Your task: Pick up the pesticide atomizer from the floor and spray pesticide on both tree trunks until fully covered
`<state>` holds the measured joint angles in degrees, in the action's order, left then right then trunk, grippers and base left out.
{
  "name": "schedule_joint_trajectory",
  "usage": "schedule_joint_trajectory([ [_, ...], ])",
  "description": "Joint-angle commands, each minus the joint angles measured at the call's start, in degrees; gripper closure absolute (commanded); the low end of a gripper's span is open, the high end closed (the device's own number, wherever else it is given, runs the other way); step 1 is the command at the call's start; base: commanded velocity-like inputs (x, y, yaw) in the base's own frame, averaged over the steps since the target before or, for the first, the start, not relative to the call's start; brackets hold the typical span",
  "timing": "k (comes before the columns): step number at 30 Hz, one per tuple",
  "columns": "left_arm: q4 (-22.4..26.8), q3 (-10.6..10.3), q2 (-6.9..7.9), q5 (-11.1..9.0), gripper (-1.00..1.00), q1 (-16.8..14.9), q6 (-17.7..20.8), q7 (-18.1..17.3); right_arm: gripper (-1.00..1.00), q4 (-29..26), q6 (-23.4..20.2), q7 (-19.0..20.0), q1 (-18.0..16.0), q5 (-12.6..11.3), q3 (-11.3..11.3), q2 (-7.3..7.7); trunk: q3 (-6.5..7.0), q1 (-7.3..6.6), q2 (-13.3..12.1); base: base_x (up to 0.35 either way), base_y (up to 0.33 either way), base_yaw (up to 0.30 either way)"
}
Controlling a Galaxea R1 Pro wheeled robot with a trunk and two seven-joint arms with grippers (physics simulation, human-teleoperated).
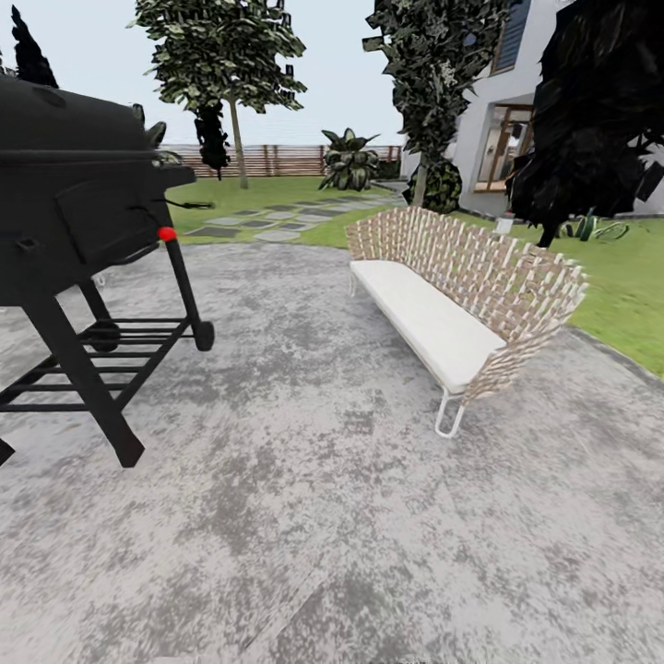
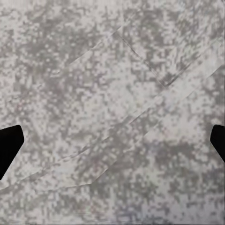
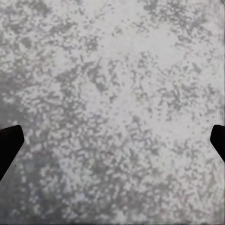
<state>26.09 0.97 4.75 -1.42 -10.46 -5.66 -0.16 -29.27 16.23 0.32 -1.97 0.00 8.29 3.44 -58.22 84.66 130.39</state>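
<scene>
Beyond the grey patio lies the garden lawn [image 1: 267, 194] with grey stepping stones [image 1: 277, 219] and a brown slat fence [image 1: 286, 159] at the back. Two leafy trees stand there. One tree [image 1: 221, 46] rises at the back centre-left on a thin-looking pale trunk [image 1: 239, 152]. The other tree [image 1: 433, 65] stands behind the bench, its trunk [image 1: 420, 189] partly hidden. The atomizer is out of view. My left gripper [image 2: 112, 145] and right gripper [image 3: 112, 145] both hang open over bare mottled paving, with their black fingertips [image 2: 9, 147] [image 3: 9, 145] at the frame edges.
A black barbecue grill [image 1: 74, 212] on wheels stands close at the left. A woven bench [image 1: 461, 286] with a white cushion sits at the right. Black trees [image 1: 595, 111] and a white house [image 1: 503, 120] lie beyond it. A small white object [image 1: 504, 222] on the grass is too small to identify.
</scene>
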Motion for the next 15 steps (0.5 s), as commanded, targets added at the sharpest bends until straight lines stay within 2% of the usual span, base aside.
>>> schedule_joint_trajectory([
  [1,0.01,0.09,0.0,-0.13,-1.0,0.0,-0.15,-0.02,-1.0,0.09,0.21,0.02,-0.05,0.0,0.06,-0.01,-0.08,-0.01,0.02,0.0,-0.273,-0.282],
  [15,0.01,0.09,0.05,-0.16,-1.0,0.0,-0.15,-0.02,-1.0,0.06,0.21,-0.06,-0.05,-0.14,0.06,0.07,-0.49,-0.01,0.02,0.0,-0.273,-0.284],
])
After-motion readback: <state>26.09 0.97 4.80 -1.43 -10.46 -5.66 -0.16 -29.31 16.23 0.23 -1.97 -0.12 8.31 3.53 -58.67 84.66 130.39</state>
